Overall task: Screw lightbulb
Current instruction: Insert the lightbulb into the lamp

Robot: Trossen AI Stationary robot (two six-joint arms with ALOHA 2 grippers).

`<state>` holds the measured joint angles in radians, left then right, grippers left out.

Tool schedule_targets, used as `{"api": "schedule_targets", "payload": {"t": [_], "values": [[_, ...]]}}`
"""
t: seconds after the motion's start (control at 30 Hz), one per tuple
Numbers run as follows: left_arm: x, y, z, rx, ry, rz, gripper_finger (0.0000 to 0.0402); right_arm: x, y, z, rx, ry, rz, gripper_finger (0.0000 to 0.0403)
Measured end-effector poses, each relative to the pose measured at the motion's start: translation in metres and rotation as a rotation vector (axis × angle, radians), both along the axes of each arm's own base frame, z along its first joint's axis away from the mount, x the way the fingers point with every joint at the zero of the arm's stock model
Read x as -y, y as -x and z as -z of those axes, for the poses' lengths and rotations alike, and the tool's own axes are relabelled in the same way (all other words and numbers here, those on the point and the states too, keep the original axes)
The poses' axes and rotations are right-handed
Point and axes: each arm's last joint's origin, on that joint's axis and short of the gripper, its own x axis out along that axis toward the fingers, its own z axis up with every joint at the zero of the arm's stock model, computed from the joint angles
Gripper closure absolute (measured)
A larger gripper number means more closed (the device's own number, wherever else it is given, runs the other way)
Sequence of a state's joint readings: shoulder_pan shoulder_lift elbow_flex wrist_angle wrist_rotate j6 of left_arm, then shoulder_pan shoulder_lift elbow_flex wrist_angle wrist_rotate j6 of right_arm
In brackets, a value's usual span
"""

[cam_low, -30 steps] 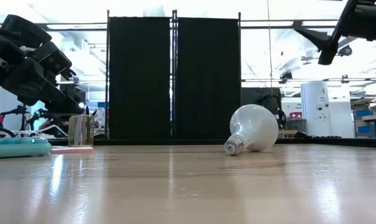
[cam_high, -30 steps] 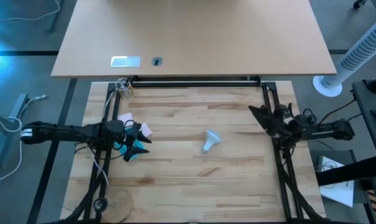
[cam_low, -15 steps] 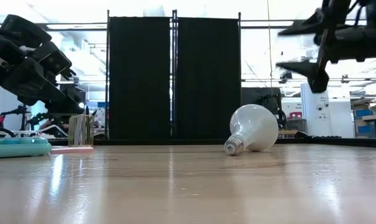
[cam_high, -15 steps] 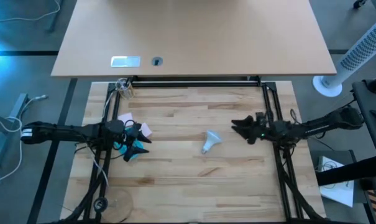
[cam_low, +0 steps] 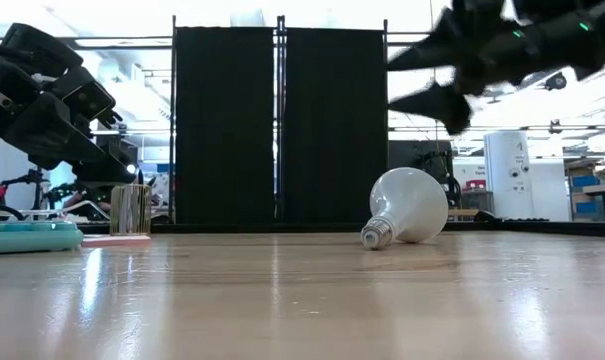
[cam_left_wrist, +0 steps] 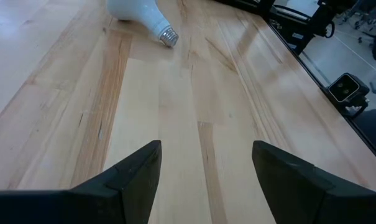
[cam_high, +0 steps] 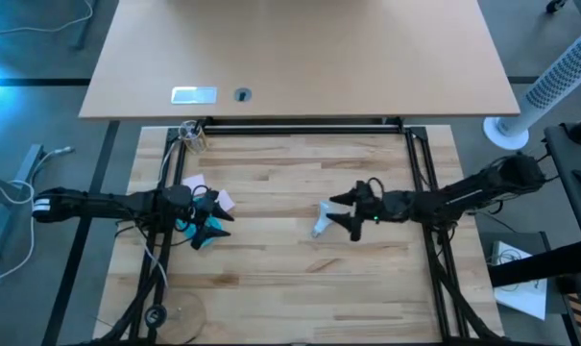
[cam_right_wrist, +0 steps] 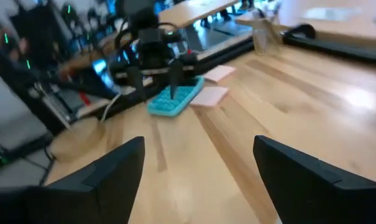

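Two spread fingers of the right gripper [cam_high: 342, 211] are hanging above the lightbulb [cam_high: 326, 218] lying on its side mid-table, so descending squarely over the white globe, not its neck, looks wisest.

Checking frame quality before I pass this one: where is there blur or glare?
Right wrist view: motion blur smears the whole picture, including the teal block. Low view: the right end effector is a soft dark silhouette against bright windows, and the table reflects glare; the lightbulb is sharp. Left wrist view: crisp, with even lighting.
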<state>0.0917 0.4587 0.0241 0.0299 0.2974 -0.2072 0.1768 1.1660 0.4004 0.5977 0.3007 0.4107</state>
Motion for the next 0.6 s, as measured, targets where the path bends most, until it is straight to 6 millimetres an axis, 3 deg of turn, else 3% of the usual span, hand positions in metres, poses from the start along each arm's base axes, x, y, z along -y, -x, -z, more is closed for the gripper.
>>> {"api": "schedule_targets", "payload": {"t": [0.3, 0.47, 0.6], "values": [[0.0, 0.0, 0.0, 0.0, 0.0, 0.0, 0.0158, -0.007, -0.047, -0.043, -0.249, 0.185, 0.014, 0.013], [0.0, 0.0, 0.0, 0.0, 0.0, 0.0, 0.0158, -0.008, -0.056, -0.061, -0.308, 0.2, 0.023, 0.0149], [0.0, 0.0, 0.0, 0.001, 0.0, 0.0, 0.0158, -0.008, -0.054, -0.064, -0.326, 0.132, 0.044, 0.0166]]}}
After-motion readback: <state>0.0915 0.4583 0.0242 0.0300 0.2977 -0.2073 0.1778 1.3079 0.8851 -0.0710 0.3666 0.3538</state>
